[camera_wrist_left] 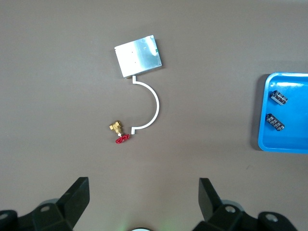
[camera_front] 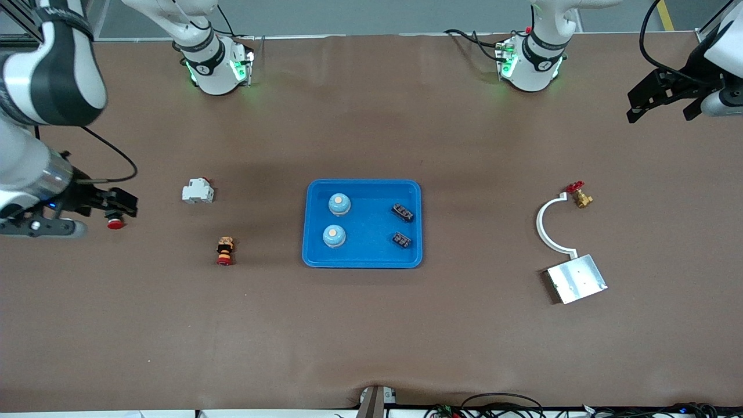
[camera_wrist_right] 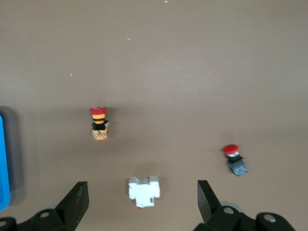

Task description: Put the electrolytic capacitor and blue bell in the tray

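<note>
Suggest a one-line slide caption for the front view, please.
Two bells and two capacitors lie in the tray; both grippers, left and right, hang open, empty.

Left wrist view: tray [camera_wrist_left: 287,113] cut by the frame edge, only the end nearest the left gripper [camera_wrist_left: 140,202] showing; two small dark parts [camera_wrist_left: 278,97] in it; right wrist view: tray shows as a bare sliver; right gripper [camera_wrist_right: 139,202] fingertips cropped.
</note>
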Robot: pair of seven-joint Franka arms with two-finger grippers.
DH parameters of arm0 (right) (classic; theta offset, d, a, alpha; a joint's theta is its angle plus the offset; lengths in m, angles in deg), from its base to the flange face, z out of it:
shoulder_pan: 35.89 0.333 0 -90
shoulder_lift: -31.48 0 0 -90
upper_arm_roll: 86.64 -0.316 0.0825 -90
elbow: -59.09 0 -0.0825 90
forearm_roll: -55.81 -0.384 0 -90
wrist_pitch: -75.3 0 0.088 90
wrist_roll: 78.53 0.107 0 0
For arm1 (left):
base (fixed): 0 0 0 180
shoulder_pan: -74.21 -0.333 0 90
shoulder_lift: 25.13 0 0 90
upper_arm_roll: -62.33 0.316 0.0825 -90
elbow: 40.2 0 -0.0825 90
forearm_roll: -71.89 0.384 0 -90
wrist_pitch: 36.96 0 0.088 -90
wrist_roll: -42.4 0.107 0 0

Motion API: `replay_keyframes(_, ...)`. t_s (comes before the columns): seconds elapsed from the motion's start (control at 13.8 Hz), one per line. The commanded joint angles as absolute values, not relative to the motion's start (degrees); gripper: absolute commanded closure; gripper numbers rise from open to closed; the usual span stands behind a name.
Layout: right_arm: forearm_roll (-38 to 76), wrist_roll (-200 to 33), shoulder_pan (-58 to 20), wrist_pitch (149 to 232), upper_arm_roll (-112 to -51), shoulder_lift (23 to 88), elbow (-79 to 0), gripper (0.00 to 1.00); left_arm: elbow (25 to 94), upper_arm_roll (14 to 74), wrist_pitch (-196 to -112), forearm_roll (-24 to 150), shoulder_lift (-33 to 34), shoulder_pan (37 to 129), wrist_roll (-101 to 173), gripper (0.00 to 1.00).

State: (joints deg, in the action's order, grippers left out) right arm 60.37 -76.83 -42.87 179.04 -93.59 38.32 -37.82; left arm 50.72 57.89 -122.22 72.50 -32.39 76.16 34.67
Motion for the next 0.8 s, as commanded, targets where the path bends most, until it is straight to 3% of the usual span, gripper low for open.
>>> replay_keyframes(0.0,58.7,-78.8,-41.1,174.7,-90.6,36.0,-34.9,0.00,50.4,57.8,-121.2,72.2,-33.1,75.7,35.1,0.00)
replay_keyframes(0.22,58.6,-78.7,-41.4,166.7,-90.5,36.1,-28.3,0.00,50.3,57.8,-121.2,72.2,-33.1,75.7,35.1,0.00)
replay_keyframes(0.72,53.2,-78.0,-41.3,165.6,-87.5,33.2,-27.9,0.00,50.4,57.6,-121.2,72.2,-33.0,75.8,35.5,0.00)
